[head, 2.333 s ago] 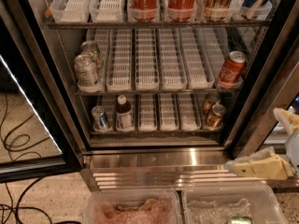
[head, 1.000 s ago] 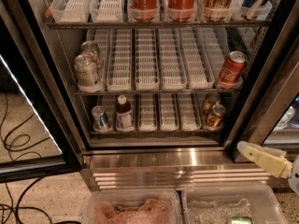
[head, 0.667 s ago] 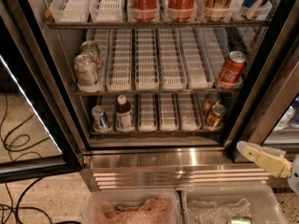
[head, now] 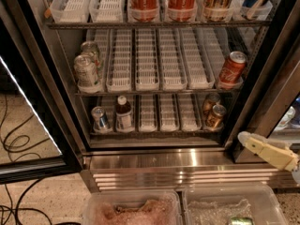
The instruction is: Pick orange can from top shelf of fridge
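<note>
The fridge (head: 154, 162) stands open in front of me. Its top shelf (head: 154, 25) runs along the upper edge of the camera view, fitted with white slotted lanes. The orange can (head: 218, 1) stands in a lane right of centre, its top cut off by the frame. Two red Coca-Cola cans (head: 161, 1) stand just left of it. My gripper (head: 266, 151) is a cream-coloured piece at the lower right, outside the fridge. It sits level with the steel base, far below the orange can, and touches nothing.
The middle rack holds silver cans (head: 86, 69) at the left and a red can (head: 232, 69) at the right. On the lowest rack are a small can (head: 100, 118), a bottle (head: 123, 114) and brownish-gold cans (head: 213, 114). The glass door (head: 28, 107) hangs open at the left. Two plastic bins (head: 131, 210) sit in front.
Since the earliest frame the gripper has drawn back slightly to the right and the arm above it has left the view. Over the last second the gripper has moved slightly.
</note>
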`<state>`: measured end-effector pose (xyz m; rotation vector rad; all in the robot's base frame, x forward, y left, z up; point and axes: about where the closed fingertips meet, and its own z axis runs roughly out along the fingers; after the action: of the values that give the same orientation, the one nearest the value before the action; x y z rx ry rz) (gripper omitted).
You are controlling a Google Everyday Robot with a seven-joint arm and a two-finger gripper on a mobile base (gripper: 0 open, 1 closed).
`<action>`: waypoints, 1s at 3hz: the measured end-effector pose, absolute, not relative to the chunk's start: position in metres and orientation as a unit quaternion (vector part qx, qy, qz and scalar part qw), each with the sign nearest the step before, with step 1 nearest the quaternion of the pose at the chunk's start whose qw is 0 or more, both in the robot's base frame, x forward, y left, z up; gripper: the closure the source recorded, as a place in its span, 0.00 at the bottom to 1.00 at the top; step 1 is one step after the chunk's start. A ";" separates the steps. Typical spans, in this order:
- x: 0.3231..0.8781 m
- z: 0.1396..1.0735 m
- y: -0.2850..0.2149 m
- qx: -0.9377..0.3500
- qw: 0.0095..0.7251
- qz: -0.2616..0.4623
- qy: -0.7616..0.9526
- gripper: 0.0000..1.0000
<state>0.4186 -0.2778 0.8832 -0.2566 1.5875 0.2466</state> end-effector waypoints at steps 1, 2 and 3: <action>0.421 0.919 -0.266 -0.143 0.720 0.099 0.672 0.00; 0.425 0.942 -0.245 -0.182 0.734 0.092 0.648 0.00; 0.431 0.958 -0.229 -0.183 0.752 0.091 0.627 0.00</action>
<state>0.4309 -0.2289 0.9583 -0.3989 1.3703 0.1980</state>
